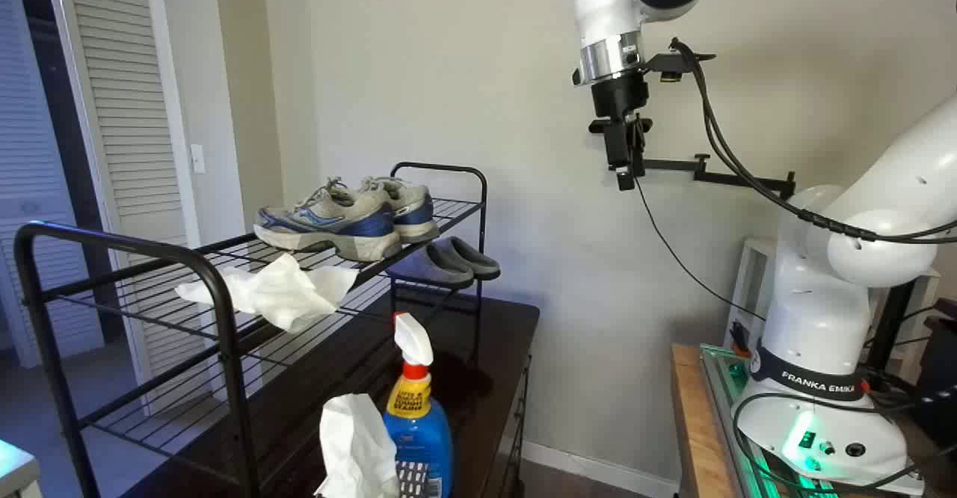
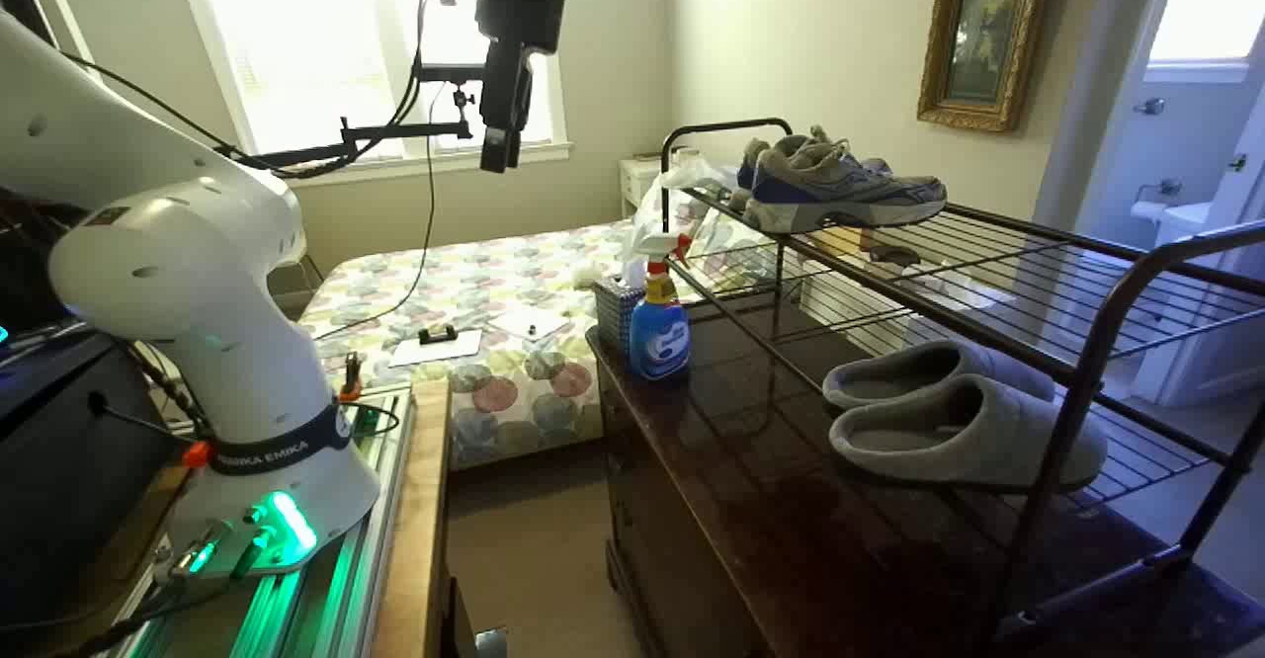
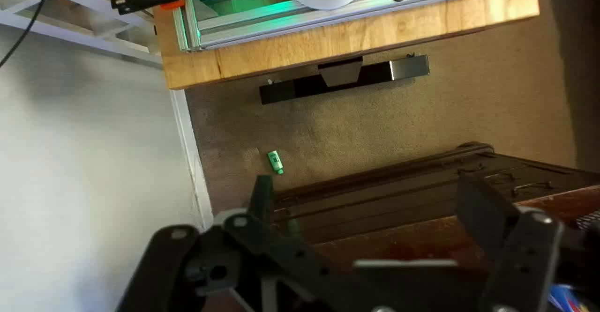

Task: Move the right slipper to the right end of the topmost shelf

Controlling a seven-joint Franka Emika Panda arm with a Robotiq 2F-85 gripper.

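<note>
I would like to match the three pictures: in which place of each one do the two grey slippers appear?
In an exterior view: the slippers near the centre, lower right of the sneakers.
In an exterior view: the slippers at right, below the middle.
Wrist view: not in the picture.
Shared landmark: the dark dresser, at the lower right of the wrist view.
</note>
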